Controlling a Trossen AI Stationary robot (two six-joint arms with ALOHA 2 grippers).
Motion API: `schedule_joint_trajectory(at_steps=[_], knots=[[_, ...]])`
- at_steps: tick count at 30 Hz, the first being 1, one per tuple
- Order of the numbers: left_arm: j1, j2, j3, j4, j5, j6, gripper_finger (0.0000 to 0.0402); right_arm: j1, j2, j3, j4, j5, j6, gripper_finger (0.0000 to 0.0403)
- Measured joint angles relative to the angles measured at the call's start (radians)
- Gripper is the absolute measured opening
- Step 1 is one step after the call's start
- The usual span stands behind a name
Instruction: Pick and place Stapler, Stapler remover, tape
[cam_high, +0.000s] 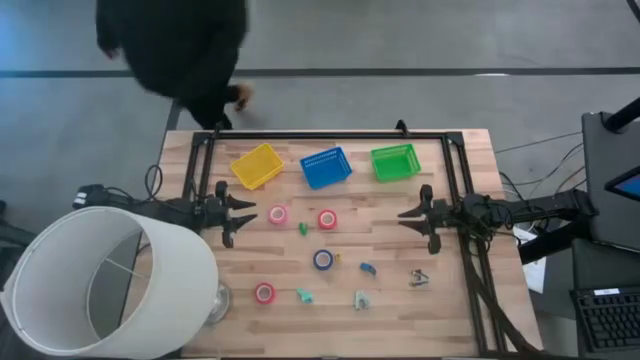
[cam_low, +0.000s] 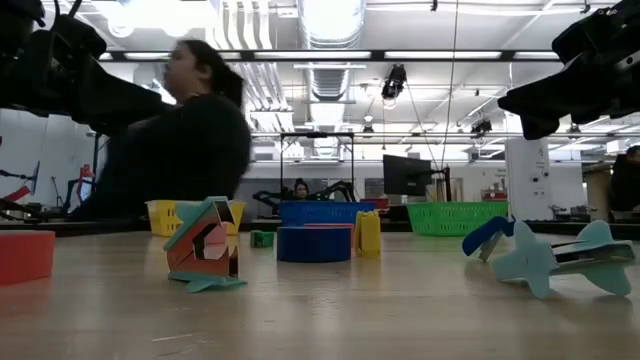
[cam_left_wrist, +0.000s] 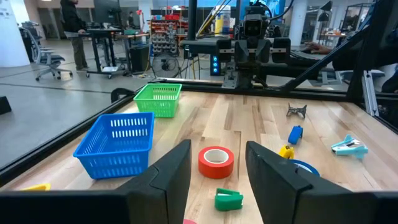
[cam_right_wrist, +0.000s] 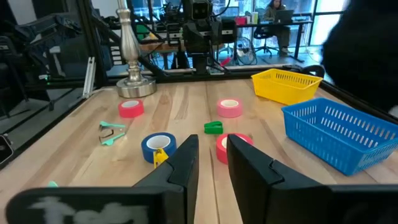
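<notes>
1. The big white lampshade looms closest in the overhead shot, covering the surface's front-left corner.
2. The left hand hovers at the left edge of the surface, just past the lampshade. Its fingers are spread apart with nothing between them. From its own camera the hand points at a red tape roll lying flat out ahead, not touching it.
3. The right hand hangs over the right side, facing the left one, well apart from it. Its fingers show a narrower gap, and it's also holding nothing.
4. All the tape sits on the surface between the two hands: a pink roll near the left hand, the red roll beside it, a blue roll in the middle and another red roll toward the front.
5. A small green stapler lies between the pink and red rolls. A small blue stapler is right of the blue roll.
6. A dark staple remover sits front-right, and two teal pieces lie along the front. It's hard to tell exactly what those are.
7. Three baskets line the back: yellow basket, blue basket and green basket, with nothing visible inside them.
8. A person in dark clothes stands behind the surface near the yellow basket.
</notes>
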Motion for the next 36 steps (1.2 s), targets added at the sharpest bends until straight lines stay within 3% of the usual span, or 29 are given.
schedule_joint_trajectory(at_steps=[7,24,36], knots=[[0.0,0.0,0.0,0.0,0.0,0.0,0.0156,0.0,0.0,0.0,0.0,0.0,0.0,0.0068],[0.0,0.0,0.0,0.0,0.0,0.0,0.0156,0.0,0.0,0.0,0.0,0.0,0.0,0.0091],[0.0,0.0,0.0,0.0,0.0,0.0,0.0156,0.0,0.0,0.0,0.0,0.0,0.0,0.007]])
